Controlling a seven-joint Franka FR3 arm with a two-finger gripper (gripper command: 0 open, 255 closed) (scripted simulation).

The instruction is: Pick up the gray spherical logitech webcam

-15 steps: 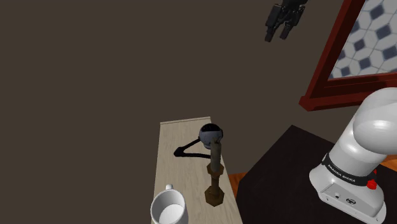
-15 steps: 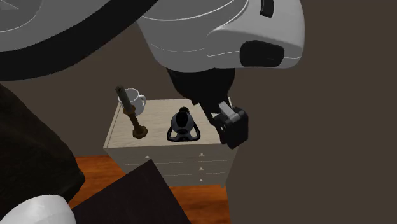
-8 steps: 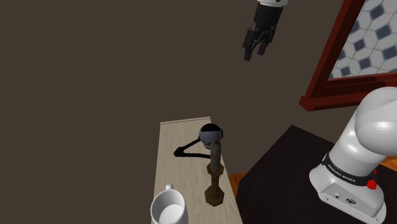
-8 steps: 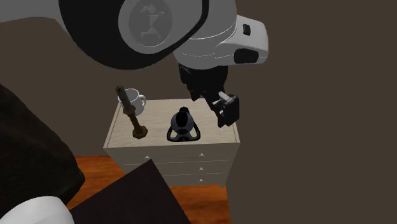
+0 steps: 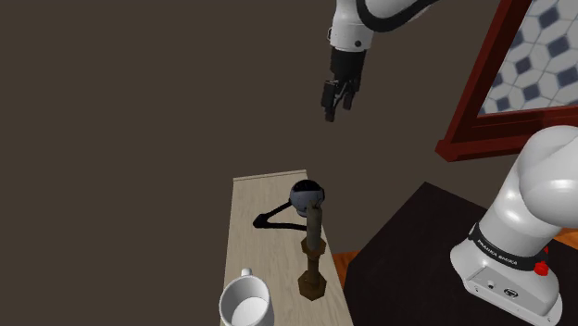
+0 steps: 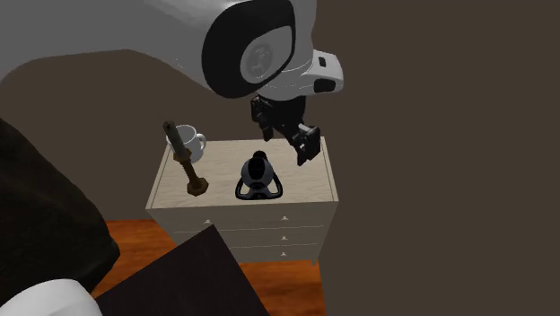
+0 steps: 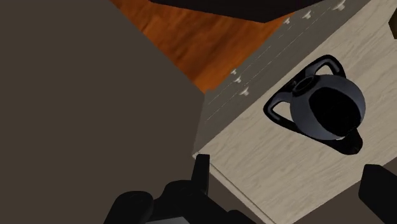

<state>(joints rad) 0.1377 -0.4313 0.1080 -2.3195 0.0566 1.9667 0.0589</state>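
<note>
Pincer (image 5: 336, 109) hangs open over dresser (image 5: 248, 194) with webcam (image 5: 307, 194), mug (image 5: 245, 304).

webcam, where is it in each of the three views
Shoulder view: webcam near the centre, on the pale dresser top, just behind the brown candlestick.
Second exterior view: webcam mid-picture, right of the candlestick and the white mug.
Wrist view: webcam ahead of the open gripper, near the dresser's drawer-front edge.
Shared landmark: the dresser top under it.
</note>
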